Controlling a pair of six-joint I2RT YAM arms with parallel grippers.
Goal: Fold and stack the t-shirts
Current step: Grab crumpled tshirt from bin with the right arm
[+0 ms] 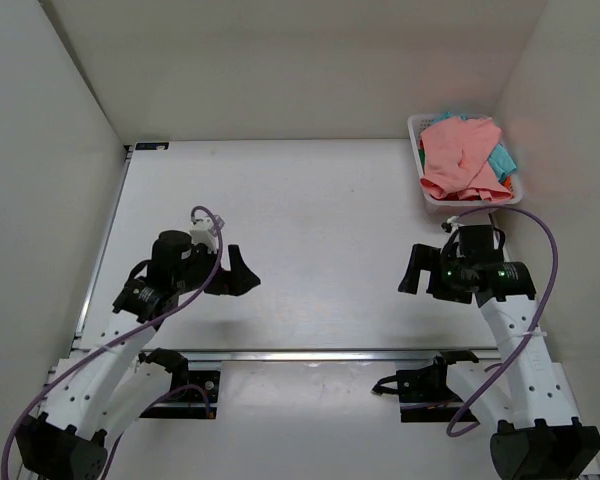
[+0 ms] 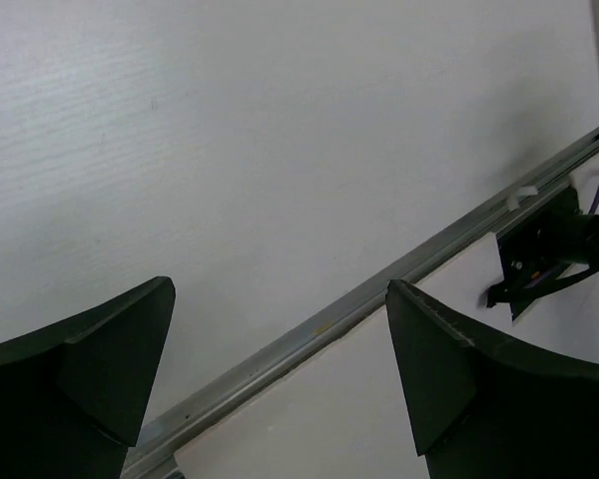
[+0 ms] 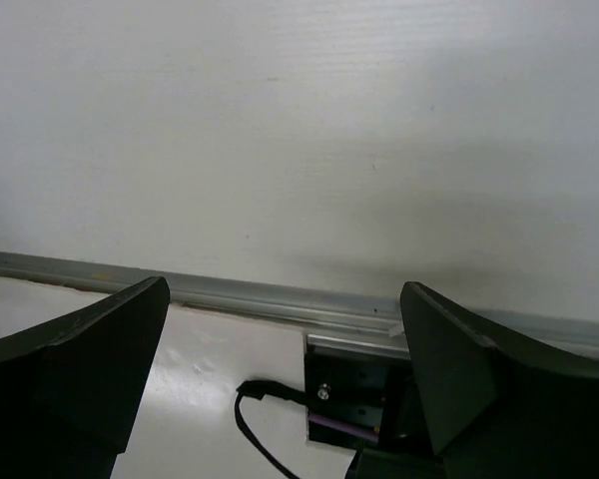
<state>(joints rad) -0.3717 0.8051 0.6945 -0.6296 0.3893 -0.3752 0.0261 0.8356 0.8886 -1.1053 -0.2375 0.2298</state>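
Both arms hung above the table (image 1: 310, 200) with nothing held: left gripper (image 1: 238, 273) and right gripper (image 1: 416, 268) each had fingers spread wide. The t-shirts (image 1: 501, 158) sat heaped in the basket (image 1: 415, 135) at the far right corner, the salmon-pink t-shirt (image 1: 460, 150) on top. For the first pick you would likely do best sending the right gripper — the nearer one — to pinch the pink cloth high up and lift it clear of the rim.

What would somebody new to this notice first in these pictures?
The colour: a crumpled salmon-pink t-shirt tops the white plastic basket at the far right corner of the white table, a teal t-shirt peeking out beside it. Then the left gripper and the right gripper, both black, open and empty, hang over the table's near half.
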